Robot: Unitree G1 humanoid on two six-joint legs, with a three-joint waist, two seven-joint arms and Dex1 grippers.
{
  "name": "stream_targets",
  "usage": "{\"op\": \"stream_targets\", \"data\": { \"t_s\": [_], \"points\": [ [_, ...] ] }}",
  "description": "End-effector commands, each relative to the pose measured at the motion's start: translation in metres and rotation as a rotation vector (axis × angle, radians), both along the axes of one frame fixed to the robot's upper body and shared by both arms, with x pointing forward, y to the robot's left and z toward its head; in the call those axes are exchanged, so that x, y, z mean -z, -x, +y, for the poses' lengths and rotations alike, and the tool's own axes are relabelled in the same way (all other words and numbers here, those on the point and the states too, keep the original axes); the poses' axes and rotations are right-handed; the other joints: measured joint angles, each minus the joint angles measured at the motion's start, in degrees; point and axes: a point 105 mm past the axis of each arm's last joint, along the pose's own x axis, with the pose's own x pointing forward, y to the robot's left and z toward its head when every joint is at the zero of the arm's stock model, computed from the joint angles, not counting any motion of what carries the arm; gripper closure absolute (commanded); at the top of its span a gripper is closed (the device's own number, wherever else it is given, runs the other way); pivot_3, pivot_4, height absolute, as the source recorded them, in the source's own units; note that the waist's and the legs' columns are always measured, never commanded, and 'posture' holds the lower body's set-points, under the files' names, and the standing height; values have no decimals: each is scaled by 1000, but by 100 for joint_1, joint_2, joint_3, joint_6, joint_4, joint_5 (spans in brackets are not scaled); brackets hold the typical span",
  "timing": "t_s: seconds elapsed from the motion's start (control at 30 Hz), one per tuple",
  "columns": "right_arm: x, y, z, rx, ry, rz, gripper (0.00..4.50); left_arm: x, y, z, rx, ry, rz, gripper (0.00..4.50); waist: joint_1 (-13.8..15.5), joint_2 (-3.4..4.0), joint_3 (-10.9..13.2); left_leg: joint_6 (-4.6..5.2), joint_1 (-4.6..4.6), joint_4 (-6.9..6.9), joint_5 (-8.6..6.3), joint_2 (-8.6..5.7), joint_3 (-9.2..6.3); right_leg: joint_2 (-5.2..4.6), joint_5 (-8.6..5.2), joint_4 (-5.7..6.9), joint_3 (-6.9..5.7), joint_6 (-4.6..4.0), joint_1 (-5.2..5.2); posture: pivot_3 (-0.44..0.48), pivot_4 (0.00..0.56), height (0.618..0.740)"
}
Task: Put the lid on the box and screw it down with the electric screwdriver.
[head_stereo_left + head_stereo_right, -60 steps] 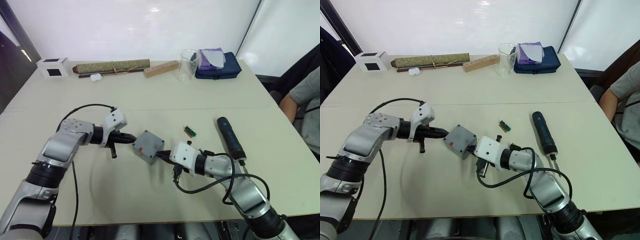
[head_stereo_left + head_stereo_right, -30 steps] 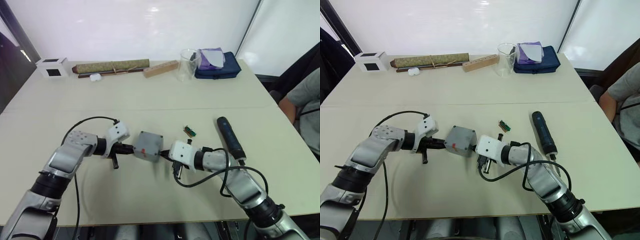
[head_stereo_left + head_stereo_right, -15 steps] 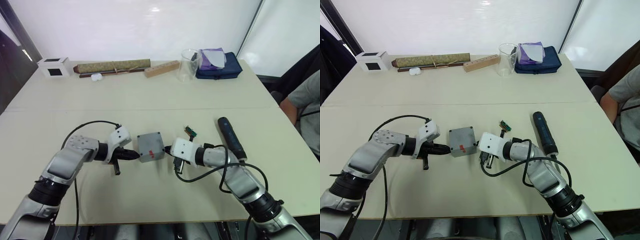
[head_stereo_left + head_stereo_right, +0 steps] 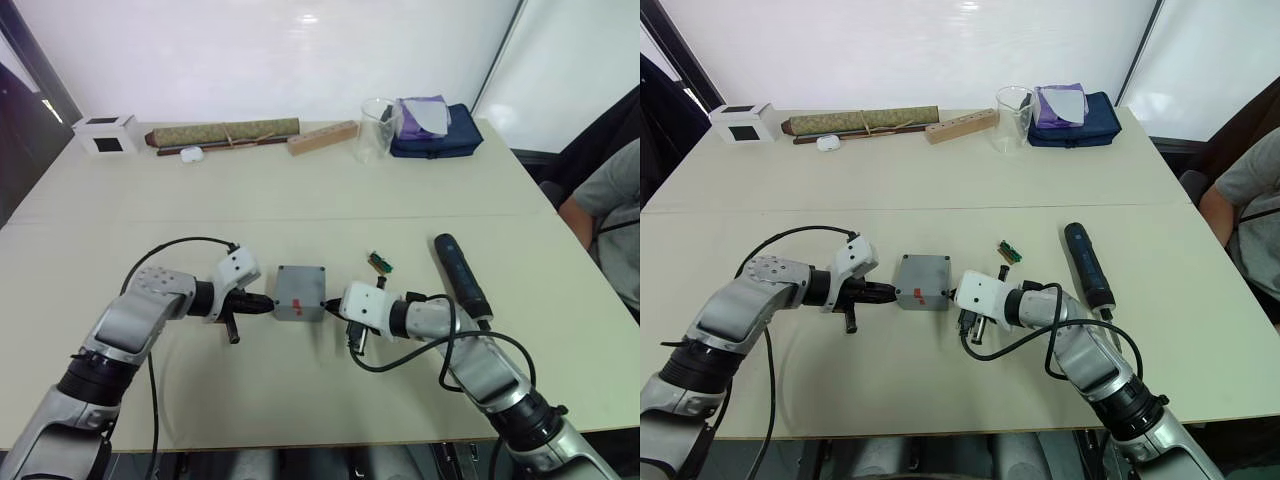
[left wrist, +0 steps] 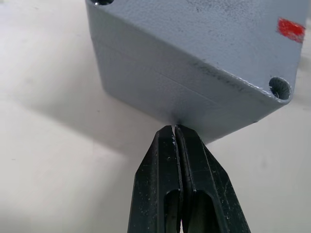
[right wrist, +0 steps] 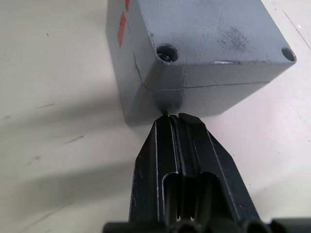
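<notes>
- Sitting on the counter point(image 4: 300, 420), the box point(image 4: 300, 297) carries the lid point(image 5: 209, 43) on top, red mark showing.
- The left gripper point(image 5: 175, 132) has its fingers pressed together, holding nothing, tips touching the box's left side wall.
- The right gripper point(image 6: 174, 118) is likewise closed and empty, its tips against the box's right wall just under the lid seam.
- The electric screwdriver point(image 4: 460, 274) lies flat on the counter well right of the box, with a small green circuit board point(image 4: 379, 263) between them.
</notes>
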Motion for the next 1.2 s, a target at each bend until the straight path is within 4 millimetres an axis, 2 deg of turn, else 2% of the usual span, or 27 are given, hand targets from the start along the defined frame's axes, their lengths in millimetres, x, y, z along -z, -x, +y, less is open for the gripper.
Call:
{"op": "stream_targets", "data": {
  "t_s": [0.03,0.2,0.3,0.37,0.43,0.5,0.57,0.67,0.73,0.87,0.9,0.93,1.13,1.2],
  "points": [
    [-17,9,15,-66,-55,-45,4465,-18,-2,-9,54,37,-65,4500,0,0,0,0,0,0,0,0,0,0,0,0,0,0,0,0,150,740],
    [-23,0,4,-19,-60,-68,4465,-26,-2,-1,39,42,-66,4500,-3,0,0,0,0,0,0,0,0,0,0,0,0,0,0,0,150,740],
    [-37,-3,-10,24,-80,-90,4465,-34,-3,17,-4,18,-86,4500,-10,2,2,0,0,-1,0,1,0,0,0,0,0,0,-1,0,150,740],
    [-46,-3,-20,52,-96,-98,4465,-45,-7,26,-56,77,-102,4500,-3,3,3,0,-1,-1,0,1,0,0,0,1,0,0,-2,0,150,740],
    [-60,4,-29,77,-191,-58,4465,-65,-9,35,-74,156,-129,4500,8,1,3,0,-1,0,0,1,-1,0,0,0,0,0,-2,0,150,740],
    [-84,4,-51,184,-342,-14,4465,-99,-18,40,-96,234,-234,4500,26,1,7,0,-2,-1,0,1,-4,-1,0,-1,-3,0,0,0,150,740],
    [-96,9,-68,243,-437,25,4465,-120,-20,32,-71,259,-279,4500,49,-6,12,0,-8,4,0,0,-12,-3,1,-1,-12,0,1,0,150,740],
    [-86,16,-84,325,-390,64,4465,-132,-5,4,72,340,-168,4500,39,-5,12,0,-5,5,0,-6,-11,-9,1,-5,-10,0,11,0,150,740],
    [-76,18,-94,388,-367,92,4465,-129,3,-10,139,302,-169,4500,12,-4,12,0,-3,2,0,-7,-9,-9,0,-10,-8,1,13,0,150,740],
    [-56,25,-111,504,-368,134,4465,-106,29,-34,317,172,-169,4500,-35,4,17,0,-1,-5,0,-3,-1,-2,0,-6,4,1,4,0,150,740],
    [-52,28,-112,510,-365,142,3842,-103,32,-36,334,164,-160,4500,-35,6,18,0,1,-7,0,-1,1,0,0,-4,8,1,2,0,150,740],
    [-49,30,-113,517,-361,150,3705,-101,35,-37,351,159,-157,4500,-34,6,18,0,1,-6,0,0,1,2,0,-2,9,0,1,0,150,740],
    [-29,38,-119,568,-345,179,1164,-93,38,-44,387,156,-150,4500,4,6,18,0,1,-2,0,1,2,3,-11,-4,8,-19,3,0,150,740],
    [-27,38,-121,577,-343,172,540,-93,37,-44,388,157,-151,4500,3,6,18,0,0,-2,0,1,3,3,-11,-6,8,-19,3,0,150,740]
  ]
}}
